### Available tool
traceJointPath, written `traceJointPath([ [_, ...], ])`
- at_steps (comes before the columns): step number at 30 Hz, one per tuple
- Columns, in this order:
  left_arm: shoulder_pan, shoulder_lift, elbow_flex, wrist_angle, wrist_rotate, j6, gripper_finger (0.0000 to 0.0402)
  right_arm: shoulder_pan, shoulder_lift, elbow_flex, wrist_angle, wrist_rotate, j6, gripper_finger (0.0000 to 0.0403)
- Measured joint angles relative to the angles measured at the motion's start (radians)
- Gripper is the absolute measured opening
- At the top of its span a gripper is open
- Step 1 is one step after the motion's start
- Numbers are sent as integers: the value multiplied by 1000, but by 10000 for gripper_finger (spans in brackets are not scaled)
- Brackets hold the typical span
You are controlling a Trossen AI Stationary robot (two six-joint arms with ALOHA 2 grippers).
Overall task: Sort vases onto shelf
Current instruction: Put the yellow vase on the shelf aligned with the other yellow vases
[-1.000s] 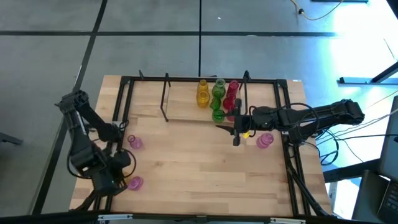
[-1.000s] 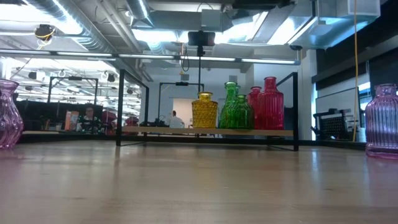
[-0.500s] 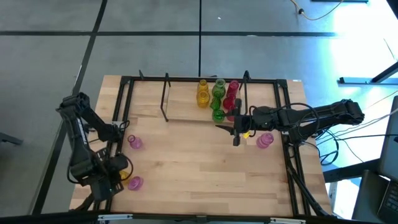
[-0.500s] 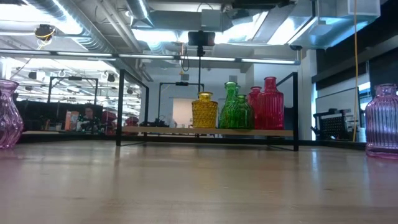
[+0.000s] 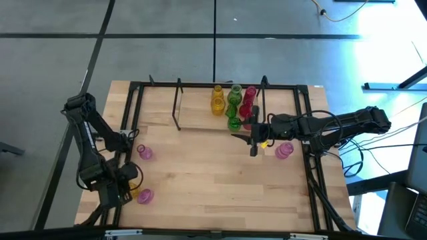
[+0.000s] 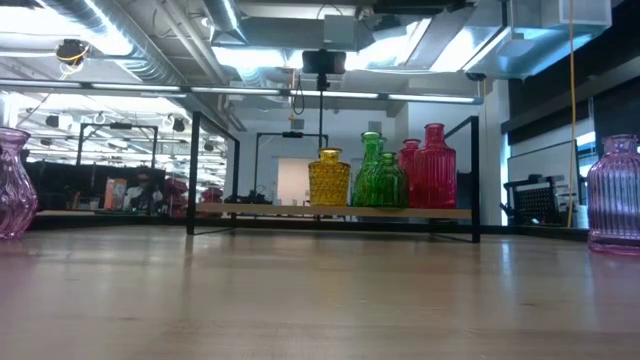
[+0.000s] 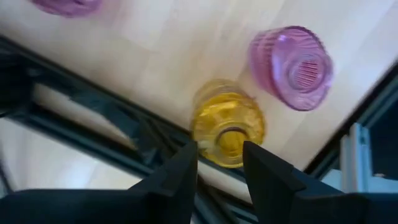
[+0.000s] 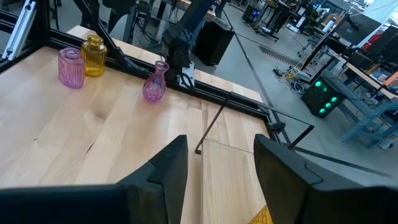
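From above, the wooden desk (image 5: 213, 180) carries the shelf (image 5: 220, 119) along its far edge, and on that shelf's right half stand two yellow vases (image 5: 217, 101), three green vases (image 5: 233, 108) and three red vases (image 5: 248, 101), packed close together. The right hand (image 5: 254, 140) reaches in from the right side and hangs over the desk just in front of the shelf's right end, with a pink vase (image 5: 284, 151) standing just beside it on the desk. Over on the left, the left hand (image 5: 127, 190) sits low at the desk's near-left corner; a pink vase (image 5: 145, 153) stands up the board from it, and another pink vase (image 5: 145, 196) right next to it, with a spot of yellow between hand and pink glass. Down at desk level, the shelf (image 6: 330, 212) shows across the middle, its black uprights at both ends, bearing the yellow, green and red vases (image 6: 430, 166); a pink vase (image 6: 14, 184) stands at the far left edge and another pink vase (image 6: 612, 194) at the far right, both on the desk. On the left wrist camera, the left hand (image 7: 219, 163) has its fingers (image 7: 180, 174) parted with nothing between them, pointing at a third yellow vase (image 7: 226, 123) seen mouth-on, a pink vase (image 7: 291, 66) just beside it. On the right wrist camera, the right hand (image 8: 216, 163) is part open and empty, looking across bare desk to a ribbed pink vase (image 8: 71, 68), the third yellow vase (image 8: 94, 56) and a narrow-necked pink vase (image 8: 155, 84) at the far side.
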Motion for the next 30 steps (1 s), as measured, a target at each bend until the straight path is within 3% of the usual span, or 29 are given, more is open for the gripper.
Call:
traceJointPath([
  [7, -14, -3, -94, 106, 99, 0, 112, 0, 0, 0, -3, 0, 0, 166],
  [11, -15, -6, -121, 166, 95, 1, 111, 0, 0, 0, -4, -1, 0, 166],
  [30, -13, -66, -109, 144, 37, -71, 111, 0, 0, 0, 0, 0, 0, 166],
])
